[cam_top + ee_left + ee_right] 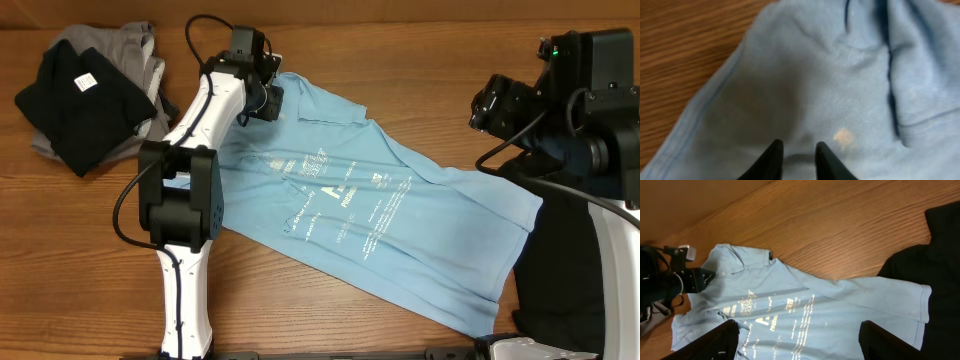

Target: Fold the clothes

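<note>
A light blue T-shirt (380, 215) with white lettering lies spread out diagonally on the wooden table. It also shows in the right wrist view (840, 310). My left gripper (267, 100) is down at the shirt's upper left end near the collar. In the left wrist view its fingertips (798, 150) stand close together with the blue cloth (840, 75) not yet pinched between them. My right gripper (795, 332) is wide open and empty, held high above the shirt at the far right (492, 102).
A stack of black and grey T-shirts (85, 100) lies at the back left corner. Black cloth (560, 265) lies at the right, touching the blue shirt's hem. The left arm's base (182, 300) stands at the front left.
</note>
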Robot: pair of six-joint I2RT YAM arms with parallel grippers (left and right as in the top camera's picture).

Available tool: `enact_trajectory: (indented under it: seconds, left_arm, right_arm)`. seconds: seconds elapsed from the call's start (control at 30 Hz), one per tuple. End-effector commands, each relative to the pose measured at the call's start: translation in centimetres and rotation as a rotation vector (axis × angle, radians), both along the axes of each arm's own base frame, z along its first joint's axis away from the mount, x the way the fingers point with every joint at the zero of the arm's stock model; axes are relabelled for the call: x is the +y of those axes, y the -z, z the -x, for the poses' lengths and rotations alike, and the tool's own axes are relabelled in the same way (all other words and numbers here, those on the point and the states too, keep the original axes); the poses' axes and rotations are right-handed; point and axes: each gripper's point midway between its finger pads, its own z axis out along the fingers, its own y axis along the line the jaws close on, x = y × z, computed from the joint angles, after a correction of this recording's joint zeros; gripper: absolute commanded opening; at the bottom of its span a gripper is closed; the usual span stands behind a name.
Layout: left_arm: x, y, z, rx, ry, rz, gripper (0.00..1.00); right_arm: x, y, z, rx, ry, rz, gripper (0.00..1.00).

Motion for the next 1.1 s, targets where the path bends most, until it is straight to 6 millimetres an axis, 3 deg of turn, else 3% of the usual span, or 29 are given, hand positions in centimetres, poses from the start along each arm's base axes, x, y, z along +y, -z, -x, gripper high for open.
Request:
enact_trajectory:
  seconds: [0.0, 0.17, 0.27, 0.3, 0.4, 0.5, 0.63, 0.73, 0.83, 0.93, 1.07]
  left_arm:
    - [1.1, 2.5, 0.1, 0.037, -0.011, -0.036, 0.18]
    - [4.5, 5.6, 1.0, 0.103, -0.087, -0.149, 0.07]
    - [8.0, 6.6, 1.2, 0.121, -0.185, -0.245, 0.05]
    - [10.9, 6.4, 1.3, 0.117, -0.281, -0.299, 0.06]
    - [15.0, 5.5, 1.3, 0.11, -0.406, -0.328, 0.04]
    - [16.6, 4.1, 0.9, 0.116, -0.443, -0.214, 0.04]
    - [17.0, 0.4, -0.4, 0.073, -0.428, -0.091, 0.06]
    - [16.4, -3.7, -1.5, 0.007, -0.39, -0.03, 0.11]
    - [15.4, -8.3, -2.1, -0.064, -0.348, 0.023, 0.18]
    - [14.2, -13.3, -2.1, -0.141, -0.315, 0.078, 0.24]
    - [13.9, -20.6, -0.3, -0.239, -0.29, 0.075, 0.34]
  right_arm:
    - [-0.1, -0.9, 0.3, -0.026, 0.024, -0.024, 0.81]
    - [0.2, -0.8, 0.3, -0.02, 0.016, -0.038, 0.81]
    - [0.1, -0.6, 0.5, -0.008, 0.017, -0.035, 0.81]
    - [0.1, -0.3, 0.6, 0.007, 0.017, -0.034, 0.81]
    - [0.1, 0.4, 0.6, 0.038, 0.018, -0.03, 0.81]
    - [0.2, 1.8, 0.2, 0.081, 0.019, -0.024, 0.82]
    - [0.3, 4.7, -0.8, 0.162, 0.02, -0.013, 0.82]
    - [0.4, 7.3, -1.7, 0.223, 0.027, -0.007, 0.81]
    - [0.3, 10.0, -2.9, 0.279, 0.059, -0.013, 0.81]
    - [0.2, 12.8, -4.1, 0.329, 0.087, -0.017, 0.74]
    - [-0.9, 16.7, -5.2, 0.419, 0.119, 0.005, 0.7]
